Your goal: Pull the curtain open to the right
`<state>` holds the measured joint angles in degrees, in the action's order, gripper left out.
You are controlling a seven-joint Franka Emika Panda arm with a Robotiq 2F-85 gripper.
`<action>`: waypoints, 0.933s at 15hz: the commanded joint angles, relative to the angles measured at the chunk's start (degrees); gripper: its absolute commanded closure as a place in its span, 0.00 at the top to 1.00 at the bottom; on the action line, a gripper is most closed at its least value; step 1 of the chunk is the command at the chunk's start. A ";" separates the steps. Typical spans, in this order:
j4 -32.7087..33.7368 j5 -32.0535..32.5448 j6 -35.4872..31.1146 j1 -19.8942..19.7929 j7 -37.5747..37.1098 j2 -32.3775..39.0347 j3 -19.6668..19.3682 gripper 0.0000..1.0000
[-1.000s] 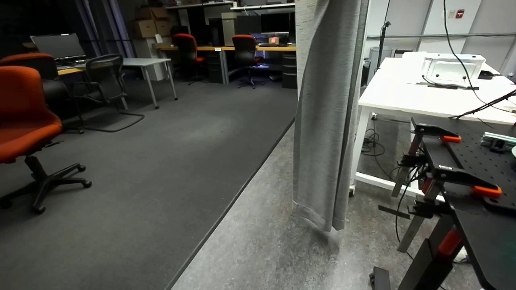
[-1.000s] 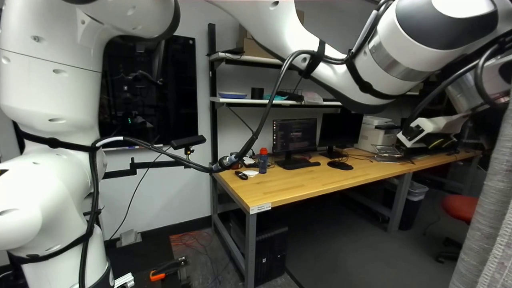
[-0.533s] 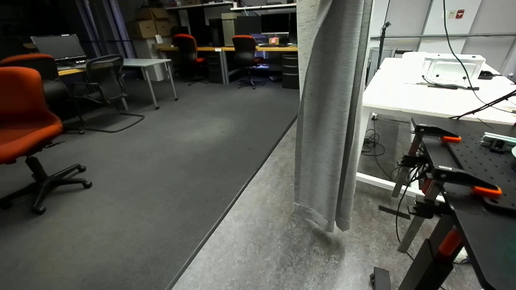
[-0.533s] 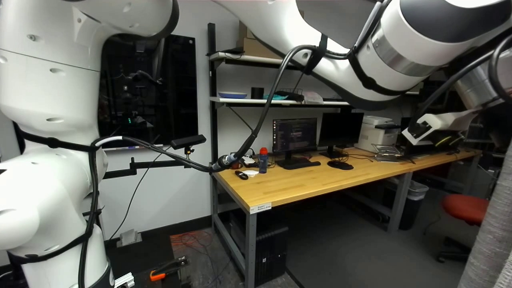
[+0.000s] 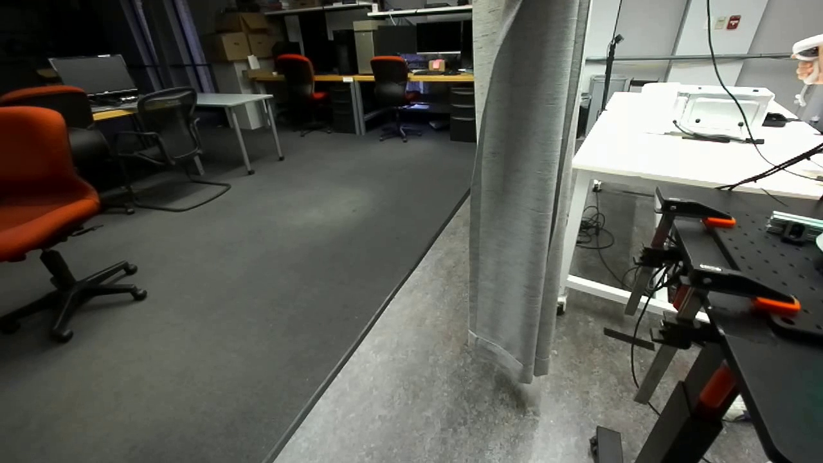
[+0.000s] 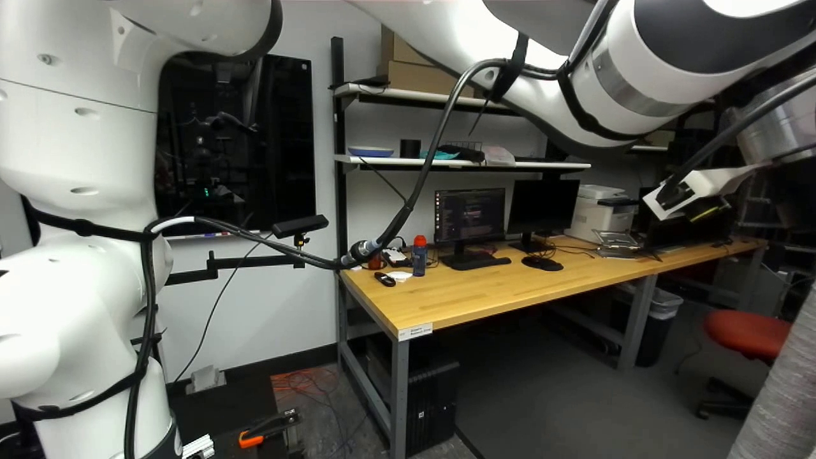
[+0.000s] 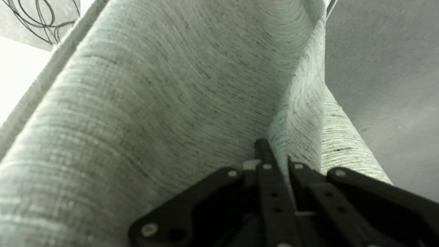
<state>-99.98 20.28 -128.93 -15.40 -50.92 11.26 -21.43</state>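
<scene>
In an exterior view the curtain [image 5: 521,212] hangs gathered narrow beside the white worktop [image 5: 624,151], carpet [image 5: 289,257] in sight to its left, so I judge most of the opening done. In an exterior view a strip of the curtain [image 6: 787,398] shows below the arm [image 6: 637,89]. In the wrist view my end effector [image 7: 279,159] pinches a fold of it; a last pull and release probably remain.

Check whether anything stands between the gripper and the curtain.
Nothing visible does: in the wrist view, the gripper is closed directly on a fold of the curtain, the fabric running between its fingers.
</scene>
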 commanded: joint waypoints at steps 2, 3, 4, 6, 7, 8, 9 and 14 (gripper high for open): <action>-4.00 -10.17 -1.05 -3.72 13.44 2.74 0.36 0.01; -3.92 -11.98 -0.77 -3.89 16.45 2.72 0.38 0.01; -3.84 -13.75 -0.46 -4.06 19.31 2.70 0.39 0.01; -3.59 -13.06 3.23 1.11 14.80 1.20 3.22 0.01; -3.98 -13.94 3.81 1.84 15.07 0.89 4.49 0.01; -4.49 -15.10 4.13 2.56 15.38 1.11 5.74 0.01; -4.89 -15.90 4.58 3.67 15.42 1.46 7.03 0.01; -5.03 -17.49 6.80 8.21 14.27 2.75 11.41 0.01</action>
<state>-102.66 4.18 -124.75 -8.22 -36.38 10.95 -10.65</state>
